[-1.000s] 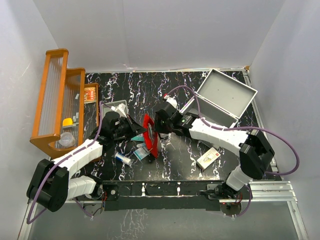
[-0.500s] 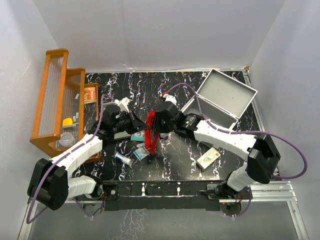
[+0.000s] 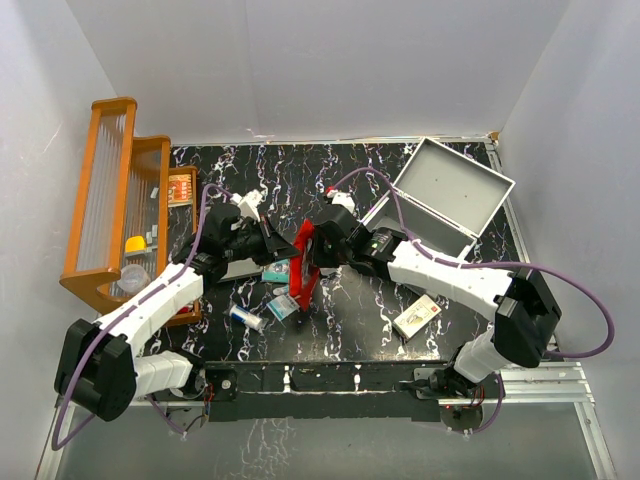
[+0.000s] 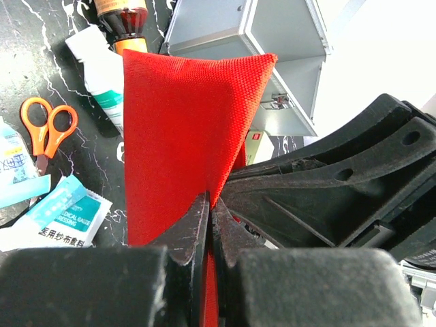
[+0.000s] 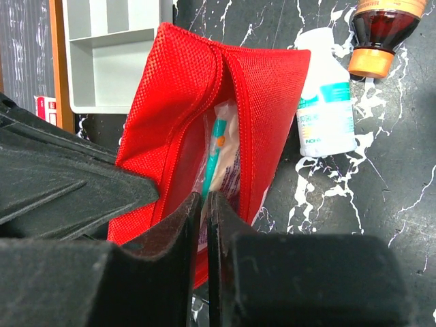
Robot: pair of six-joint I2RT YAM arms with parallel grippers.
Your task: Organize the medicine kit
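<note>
Left end effector [image 4: 210, 204]: clamped fully onto one wall of the red pouch [image 4: 191, 136], holding it upright for you.
Right end effector [image 5: 203, 201]: fingertips in the pouch's open mouth, at the clear packet inside.
Medicine kit [image 3: 450, 195]: lid up, far right of the surface [image 3: 300, 175], apart from the pouch.
Count: one pouch, one kit, one brown bottle [image 5: 378, 34], one white bottle [image 5: 325, 102], one scissors [image 4: 48, 126].

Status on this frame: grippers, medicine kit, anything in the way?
Both shut: left gripper pinching red pouch, upright between arms, right gripper at the clear packet inside it. Medicine kit open, back right. Loose scissors, packets near pouch.
</note>
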